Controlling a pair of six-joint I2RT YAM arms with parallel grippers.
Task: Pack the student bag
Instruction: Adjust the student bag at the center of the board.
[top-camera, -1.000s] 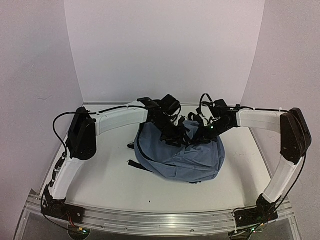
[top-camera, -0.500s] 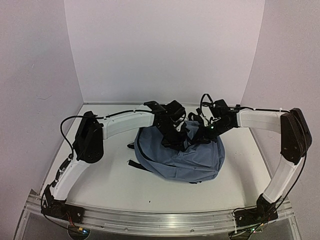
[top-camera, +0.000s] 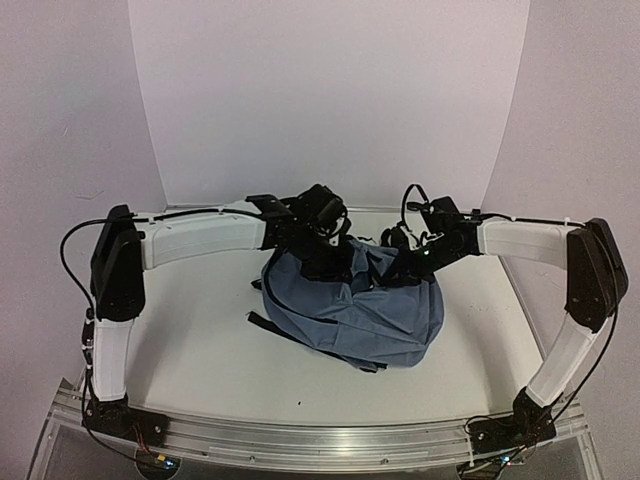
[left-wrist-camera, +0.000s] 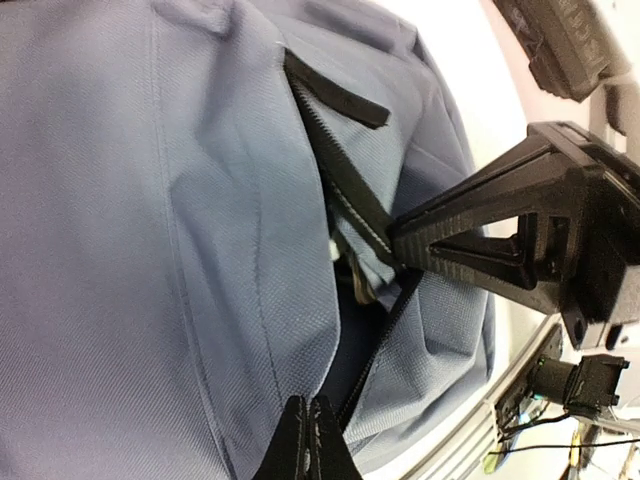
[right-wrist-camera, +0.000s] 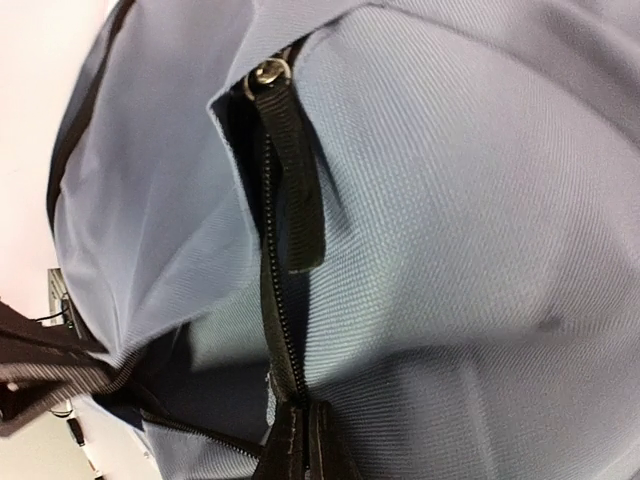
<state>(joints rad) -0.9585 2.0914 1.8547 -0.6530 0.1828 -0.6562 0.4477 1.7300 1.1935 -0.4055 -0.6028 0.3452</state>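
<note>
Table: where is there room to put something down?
Bare table in front, between the student bag and the metal rail, and at the left by the left arm. Crowded at the back: left hand and right hand on the bag.

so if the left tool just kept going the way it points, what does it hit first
The bag: the left tool has its tips right at the fabric by the zipper, so it would probably press straight into the cloth. Depth beyond that is unclear.
</note>
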